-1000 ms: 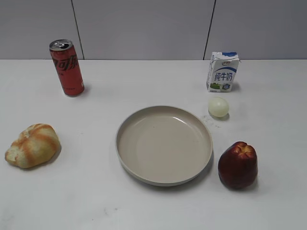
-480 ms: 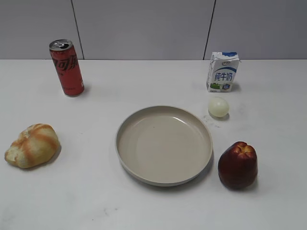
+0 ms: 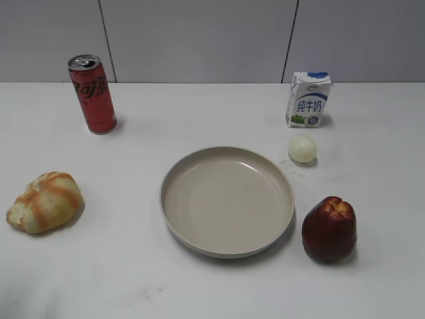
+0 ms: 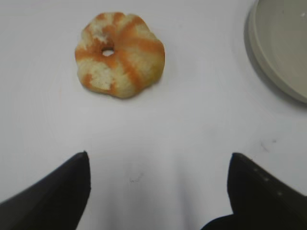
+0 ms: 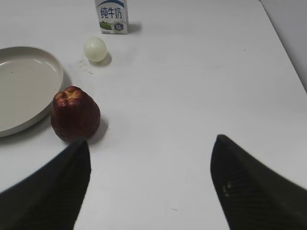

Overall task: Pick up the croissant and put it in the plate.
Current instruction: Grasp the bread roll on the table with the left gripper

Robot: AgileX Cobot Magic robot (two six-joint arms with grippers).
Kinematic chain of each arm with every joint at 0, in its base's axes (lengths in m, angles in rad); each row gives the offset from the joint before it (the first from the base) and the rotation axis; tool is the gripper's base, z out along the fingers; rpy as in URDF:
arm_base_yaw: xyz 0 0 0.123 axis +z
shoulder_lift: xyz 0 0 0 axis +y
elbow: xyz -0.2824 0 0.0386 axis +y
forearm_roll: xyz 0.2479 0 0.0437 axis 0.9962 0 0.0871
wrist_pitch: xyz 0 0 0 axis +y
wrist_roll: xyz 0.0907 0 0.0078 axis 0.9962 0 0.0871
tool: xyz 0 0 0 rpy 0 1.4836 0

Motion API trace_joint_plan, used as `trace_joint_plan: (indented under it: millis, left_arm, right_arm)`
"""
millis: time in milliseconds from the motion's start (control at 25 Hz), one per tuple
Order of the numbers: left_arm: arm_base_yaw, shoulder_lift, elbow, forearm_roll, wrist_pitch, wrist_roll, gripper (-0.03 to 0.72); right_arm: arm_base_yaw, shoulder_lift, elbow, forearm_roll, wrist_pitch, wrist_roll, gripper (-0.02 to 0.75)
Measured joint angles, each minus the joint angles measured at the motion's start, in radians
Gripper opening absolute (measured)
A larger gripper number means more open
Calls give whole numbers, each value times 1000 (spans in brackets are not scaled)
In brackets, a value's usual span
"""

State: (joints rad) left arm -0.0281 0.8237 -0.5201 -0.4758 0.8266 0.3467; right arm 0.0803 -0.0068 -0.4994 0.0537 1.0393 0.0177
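- The left end effector [image 4: 158, 191] hangs over the bare desk [image 3: 372, 133] with its two dark fingers spread wide and nothing between them; the croissant [image 4: 119, 53] lies ahead of it and a little to its left, well apart from the fingertips.
- From where I stand, the reach has already begun. I'd carry that end effector forward until the croissant sits centred between the fingers, come down over its widest part, and squeeze gently, since it looks soft and lumpy.
- The plate [image 4: 283, 52] lies ahead and to the right of the left end effector, with only its rim showing at the edge of that view; the carry will be a short sweep rightward, set down near the middle.
- The right end effector [image 5: 148, 191] is likewise splayed and empty, the apple [image 5: 75, 113] just ahead on its left.
- Counting across the desk: one croissant, one red can [image 3: 92, 94], one plate, one small pale ball [image 3: 302, 148], one milk carton [image 3: 308, 100], one apple.
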Motion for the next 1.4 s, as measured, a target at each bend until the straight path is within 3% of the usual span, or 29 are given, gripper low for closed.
trace_joint_plan:
  millis: [240,400,640,880,1120,1400]
  left_arm:
    - [-16,337,-148,38,-19,38,685]
    - [-88,517,-262,112,-43,39,678]
    - [-172,734,-379,135,-82,12,661]
    - [-176,907,-412,208,-135,-18,644]
    - [-178,1039,-415,163,-253,-20,633]
    - [-179,1099,-451,180,-216,-22,573]
  right_arm:
    - [0,0,0,0,0,0,588]
    - [0,0,0,0,0,0,588]
    - [0,0,0,0,0,0,588]
    - [0,0,0,0,0,0,588]
    - [0,0,0,0,0,0,588]
    - [0,0,0,0,0,0,588]
